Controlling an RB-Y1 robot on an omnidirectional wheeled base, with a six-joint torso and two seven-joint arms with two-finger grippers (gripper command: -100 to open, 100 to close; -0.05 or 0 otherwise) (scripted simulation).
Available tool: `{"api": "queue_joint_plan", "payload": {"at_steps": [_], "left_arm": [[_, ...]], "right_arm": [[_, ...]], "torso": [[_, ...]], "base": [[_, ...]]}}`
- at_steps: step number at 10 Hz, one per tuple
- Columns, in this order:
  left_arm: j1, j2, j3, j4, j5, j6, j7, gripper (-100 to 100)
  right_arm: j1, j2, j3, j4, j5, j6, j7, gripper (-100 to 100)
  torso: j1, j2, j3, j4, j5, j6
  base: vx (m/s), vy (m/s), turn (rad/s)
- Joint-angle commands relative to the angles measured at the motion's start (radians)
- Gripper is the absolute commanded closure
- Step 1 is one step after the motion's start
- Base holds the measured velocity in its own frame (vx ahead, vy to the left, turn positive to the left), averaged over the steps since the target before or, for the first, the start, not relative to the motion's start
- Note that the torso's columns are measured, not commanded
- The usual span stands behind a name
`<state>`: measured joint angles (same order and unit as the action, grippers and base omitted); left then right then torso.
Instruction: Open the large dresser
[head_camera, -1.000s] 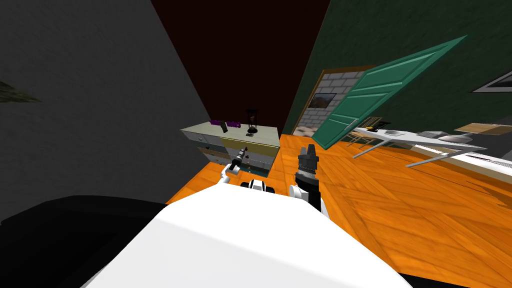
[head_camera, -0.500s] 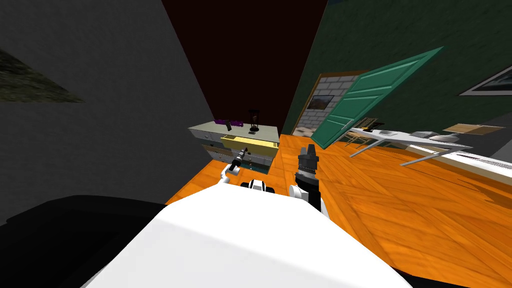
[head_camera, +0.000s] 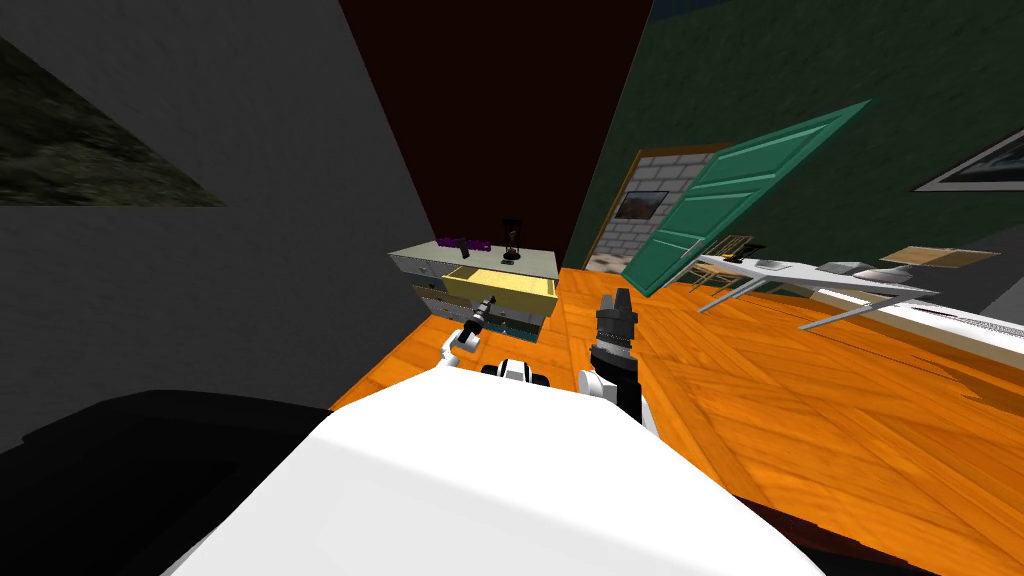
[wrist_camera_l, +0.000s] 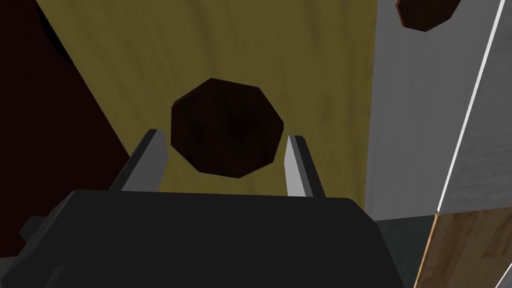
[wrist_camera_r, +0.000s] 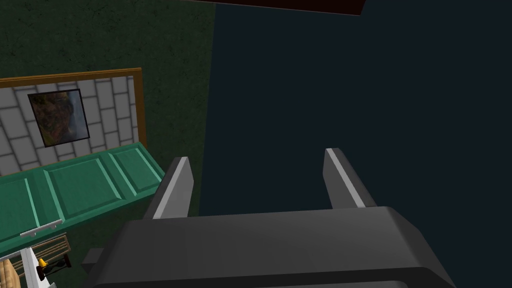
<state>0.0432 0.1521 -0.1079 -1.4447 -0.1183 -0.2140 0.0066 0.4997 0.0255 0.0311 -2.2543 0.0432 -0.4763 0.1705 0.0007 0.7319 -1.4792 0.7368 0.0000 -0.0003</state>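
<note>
Drawer front (wrist_camera_l: 300, 60): yellow, faint wood grain, matt. Knob (wrist_camera_l: 227, 127): dark, faceted, smooth, sl. sheen. Dresser side (wrist_camera_l: 415, 125): grey, streaky, matt. Floor (head_camera: 820, 420): orange wood planks, glossy. Door (head_camera: 740, 200): green, smooth, matt. Wall (head_camera: 800, 60): rough, speckled.

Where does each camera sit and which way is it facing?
Head view: on the head, looking steeply down and forward at the dresser with its yellow drawer out; shows left gripper at the drawer, right gripper free.
Left wrist view: on the left hand, facing the drawer front; jaws against the dark knob.
Right wrist view: on the right hand, facing a dark wall and the green door; jaws open.
Shared: head and left wrist show the drawer; head and right wrist the green door.
</note>
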Motion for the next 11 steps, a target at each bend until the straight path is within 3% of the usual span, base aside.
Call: {"api": "queue_joint_plan", "payload": {"at_steps": [1,6,7,11], "left_arm": [[0.014,0.004,-0.008,-0.013,-0.001,0.004,0.002,100],[0.030,0.010,-0.021,-0.029,-0.002,0.004,0.007,100],[0.009,0.019,-0.018,-0.061,0.003,0.044,0.014,-100],[-0.022,0.035,-0.019,-0.116,0.009,0.128,0.028,-100]], "right_arm": [[0.000,0.000,0.000,0.000,0.000,0.000,0.000,0],[0.000,0.000,0.000,0.000,0.000,0.000,0.000,0],[0.000,0.000,0.000,0.000,0.000,0.000,0.000,0],[0.000,0.000,0.000,0.000,0.000,0.000,0.000,0]], "torso": [[0.000,0.004,0.002,-0.001,0.000,0.000],[-0.001,0.001,0.000,-0.001,0.000,0.000],[0.000,0.005,0.003,-0.002,0.001,0.000],[-0.001,0.005,0.001,0.003,-0.001,0.001]], "base": [[-0.235,0.019,0.034],[-0.168,0.017,0.020],[-0.105,0.006,-0.005],[-0.017,0.000,-0.008]]}}
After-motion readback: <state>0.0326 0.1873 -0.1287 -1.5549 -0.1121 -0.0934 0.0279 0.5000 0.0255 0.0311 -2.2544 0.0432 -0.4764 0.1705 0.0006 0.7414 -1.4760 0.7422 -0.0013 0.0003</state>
